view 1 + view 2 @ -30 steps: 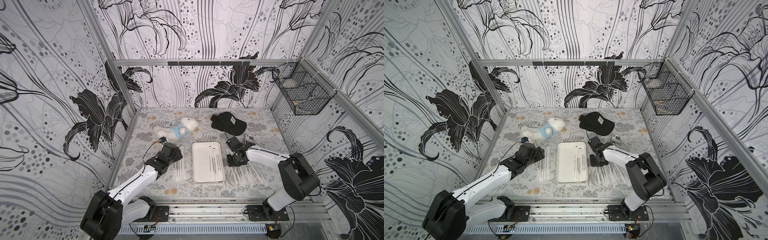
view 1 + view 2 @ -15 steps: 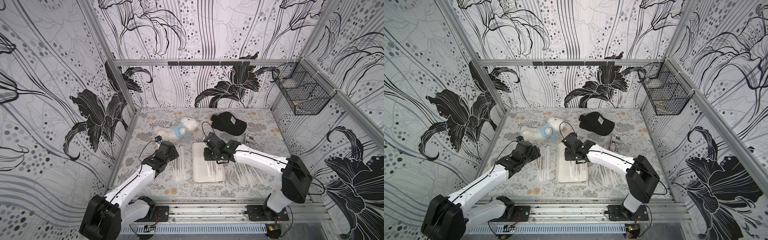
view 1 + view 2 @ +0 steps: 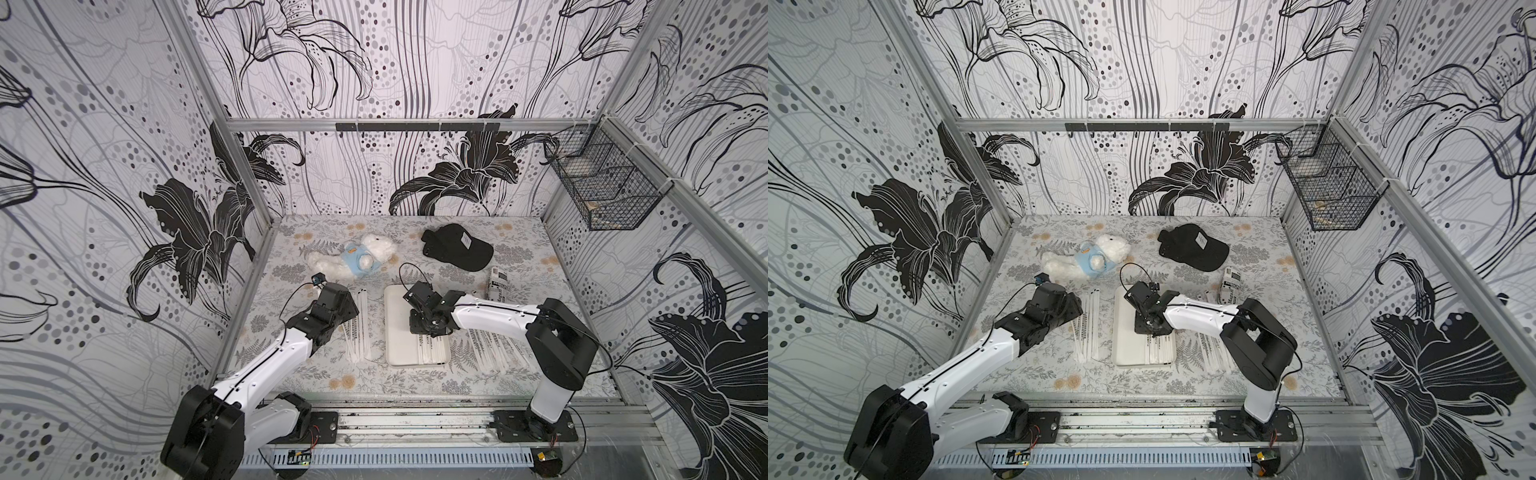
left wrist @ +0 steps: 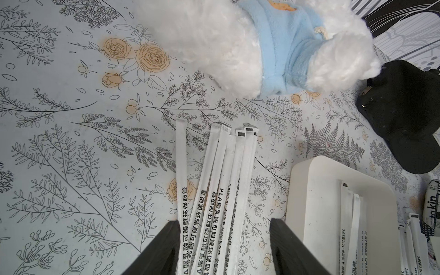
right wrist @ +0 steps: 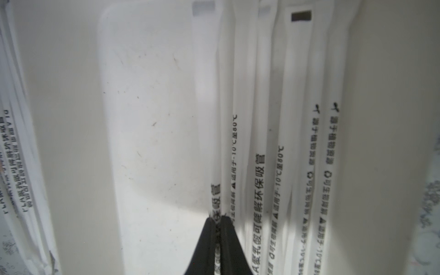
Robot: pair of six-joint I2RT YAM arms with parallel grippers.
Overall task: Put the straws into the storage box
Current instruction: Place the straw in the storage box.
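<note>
- Found box (image 3: 394, 320) flat on bench (image 3: 340, 376), about mid-bench, long sides running front to back; same placement in both top views.
- Noted straws (image 3: 430, 351) inside box, lengthwise, side by side, gathered along its right half.
- Noted left lot (image 3: 360, 328) loose on bench just left of box, roughly parallel to it, with some pieces overlapping.
- Noted right lot (image 3: 494, 349) fanned on bench just right of box, partly under right arm.
- Found right fingers (image 5: 209, 240) low over box, together, clamped on a single straw (image 5: 215, 195) at the edge of the row inside; straw parallel to its neighbours. Cannot tell whether lifted or resting on box floor.
- Found left fingers (image 4: 159, 252) apart, held well above left lot, with printed wrappers running below them; nothing clamped. No contact with bench.
- Logged plush toy (image 3: 353, 259), white with blue top, lying behind left lot, apart from it.
- Logged black cap (image 3: 457, 249) behind box, apart from it.
- Logged printed packet (image 3: 498, 284) on bench to right rear of box, near the far ends of right lot.
- Logged wire basket (image 3: 602, 187) hung on right wall, above bench level.
</note>
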